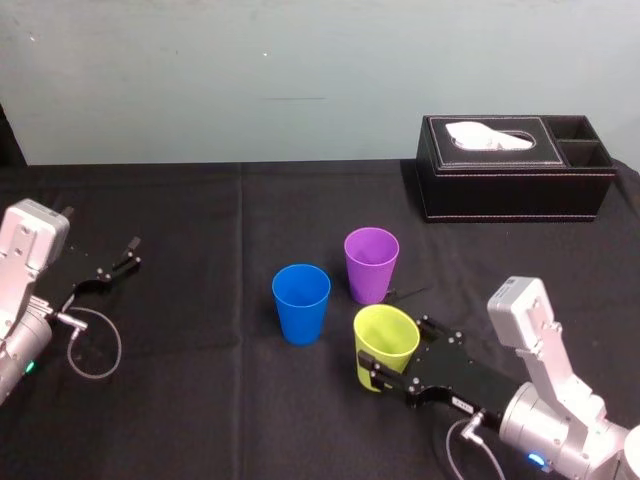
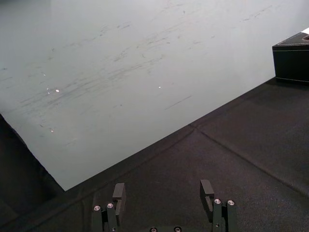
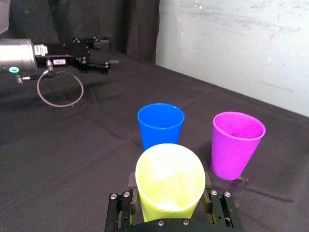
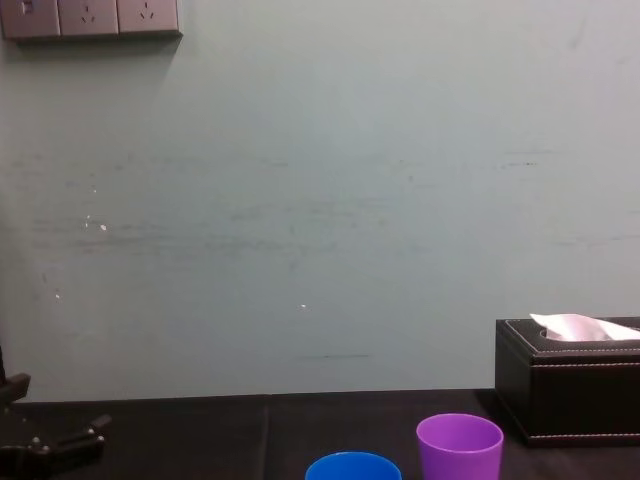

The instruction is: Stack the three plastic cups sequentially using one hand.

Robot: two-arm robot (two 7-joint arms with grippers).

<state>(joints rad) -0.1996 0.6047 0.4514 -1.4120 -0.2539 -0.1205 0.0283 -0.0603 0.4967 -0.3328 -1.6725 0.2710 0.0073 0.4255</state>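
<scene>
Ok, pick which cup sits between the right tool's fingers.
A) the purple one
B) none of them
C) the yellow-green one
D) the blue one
C: the right tool grips the yellow-green cup from both sides, and the cup leans in its hold. The blue cup and purple cup stand free beyond it, and the left tool lies open far to the left.

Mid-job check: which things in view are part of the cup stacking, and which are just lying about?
In the job: blue cup; purple cup; yellow-green cup, tilted, held in the jaws of the right gripper.
Lying about: black tissue box at the table's far right; left gripper, parked open at the left.
</scene>
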